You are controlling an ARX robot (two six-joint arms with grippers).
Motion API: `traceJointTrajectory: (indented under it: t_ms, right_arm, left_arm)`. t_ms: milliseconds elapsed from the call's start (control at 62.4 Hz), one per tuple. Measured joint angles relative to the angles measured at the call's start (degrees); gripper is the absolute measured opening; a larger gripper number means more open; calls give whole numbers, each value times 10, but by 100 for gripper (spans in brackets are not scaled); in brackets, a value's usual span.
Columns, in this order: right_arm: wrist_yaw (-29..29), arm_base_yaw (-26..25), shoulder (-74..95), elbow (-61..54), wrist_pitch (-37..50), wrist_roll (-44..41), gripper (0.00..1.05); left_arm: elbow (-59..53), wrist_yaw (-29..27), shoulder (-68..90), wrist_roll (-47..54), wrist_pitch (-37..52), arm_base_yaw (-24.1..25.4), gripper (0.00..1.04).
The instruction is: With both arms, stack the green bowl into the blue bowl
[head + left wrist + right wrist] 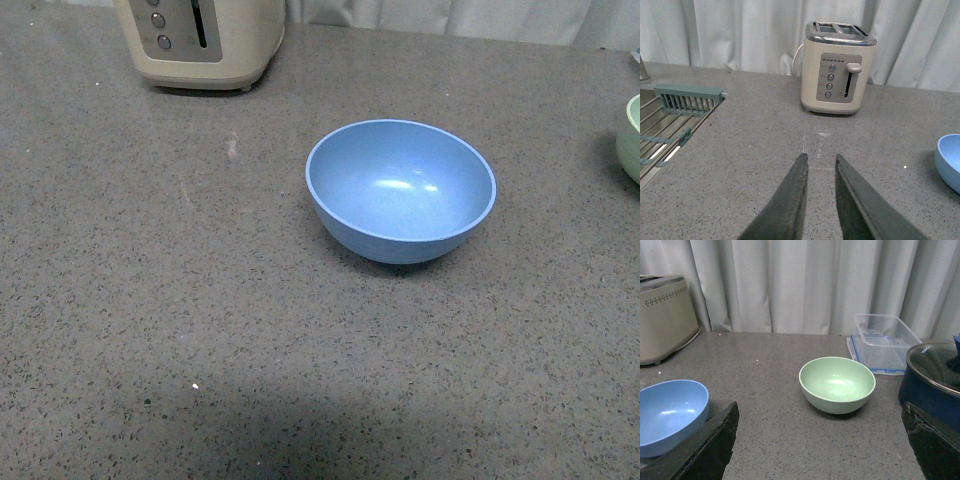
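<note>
One grey speckled counter (150,300) holds blue bowl (400,190), green bowl (837,384); white curtains (790,285) behind.

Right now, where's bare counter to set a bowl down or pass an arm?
The widest bare counter lies in front of the toaster and left of the blue bowl, running toward the robot. Another open strip lies between the blue bowl and the green bowl. It is crowded near the green bowl, by the clear container and dark pot.
</note>
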Motion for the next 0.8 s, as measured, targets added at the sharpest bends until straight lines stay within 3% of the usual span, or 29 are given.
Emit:
traceJointTrajectory:
  t_ms: [96, 256, 369, 561, 801]
  right_arm:
    - [-15, -18, 41, 8, -18, -17, 95]
    - [-99, -97, 248, 55, 121, -49, 95]
    - [-172, -117, 443, 141, 197, -90, 95]
    - [-242, -116, 661, 268, 142, -192, 95]
    - [-239, -94, 834, 426, 14, -339, 95]
  left_arm:
    - [0, 0, 0, 0, 0, 0, 47]
    - [0, 0, -1, 0, 0, 0, 76]
    - [0, 0, -1, 0, 0, 0, 99]
    - [0, 0, -1, 1, 0, 0, 98]
    - [0, 0, -1, 1, 0, 0, 98]
